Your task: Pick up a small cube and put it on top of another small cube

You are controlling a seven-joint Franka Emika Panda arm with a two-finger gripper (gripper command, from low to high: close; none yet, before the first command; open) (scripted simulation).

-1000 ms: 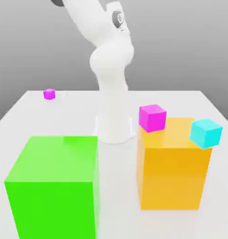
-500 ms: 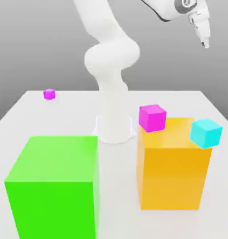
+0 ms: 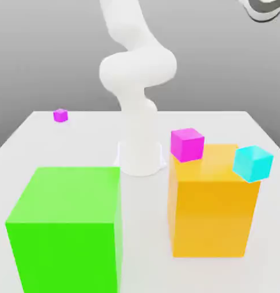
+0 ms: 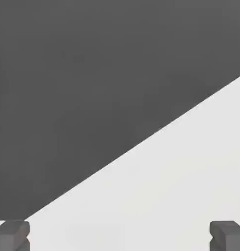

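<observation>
The gripper (image 4: 120,235) is seen from the hand view with its two dark fingertips (image 4: 12,234) set wide apart and nothing between them, so it is released and empty. Beyond the fingertips, the pale table (image 4: 166,196) and its edge against a dark background are seen, with no cube on that part.

In the exterior view, the white arm (image 3: 136,68) is raised high above the table, its upper part running out of the picture at the top of the exterior view's right. Nothing is gripped and no cube is touched.

The pink-magenta cube (image 3: 187,144), taken as the one to be stacked on, rests on top of the orange block (image 3: 213,200), near its back corner on the exterior view's left. A cyan cube (image 3: 252,163) sits at the same block's opposite edge. A small violet cube (image 3: 60,115) lies far back on the table, and a green block (image 3: 64,226) stands in front.

The yellow cube cannot be placed from these views. The task is judged to be at its start: locating, grasping, carrying and stacking are all left to do.
</observation>
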